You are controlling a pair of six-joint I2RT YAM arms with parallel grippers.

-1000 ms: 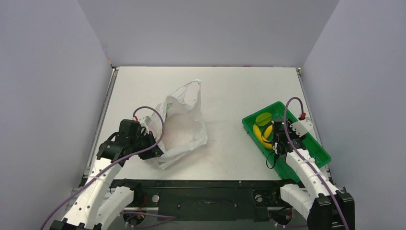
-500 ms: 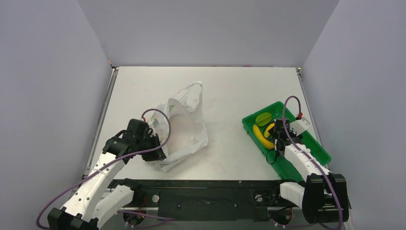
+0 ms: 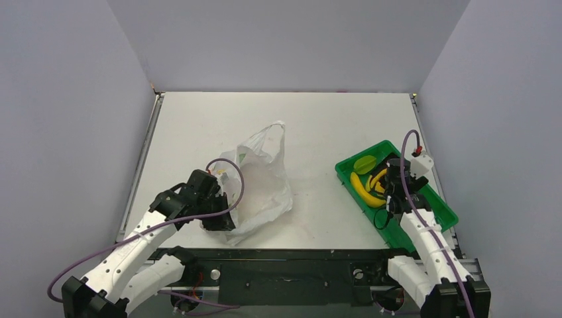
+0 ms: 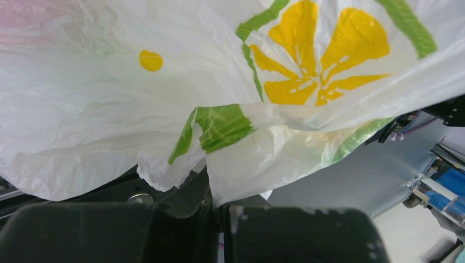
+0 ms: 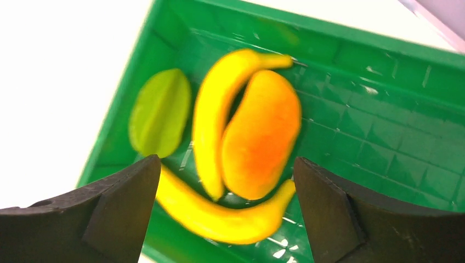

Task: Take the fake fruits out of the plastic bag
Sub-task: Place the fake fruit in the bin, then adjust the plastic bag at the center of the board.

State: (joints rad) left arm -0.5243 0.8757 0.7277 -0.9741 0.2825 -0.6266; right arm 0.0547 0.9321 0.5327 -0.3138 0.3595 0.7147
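The plastic bag (image 3: pixel 265 173) lies crumpled on the table left of centre, white with green and yellow print (image 4: pixel 307 66). My left gripper (image 3: pixel 224 220) is shut on its near-left edge, a fold of film pinched between the jaws (image 4: pixel 219 211). What the bag holds is hidden. My right gripper (image 3: pixel 391 180) hovers open over the green tray, with nothing between its fingers (image 5: pixel 225 161). Below it lie fake fruits: a green starfruit (image 5: pixel 159 112), a banana (image 5: pixel 216 120), an orange-yellow mango (image 5: pixel 260 139) and a second banana (image 5: pixel 219 216).
The green tray (image 3: pixel 439 207) sits slanted at the right, near the table's right edge. A black rail (image 3: pixel 285 255) runs along the near edge between the arm bases. Grey walls enclose the table on three sides. Purple cables loop off both wrists.
My left gripper has moved right and nearer, dragging the bag's edge with it. My right gripper's jaws have spread wider above the tray, and the mango lies free in it.
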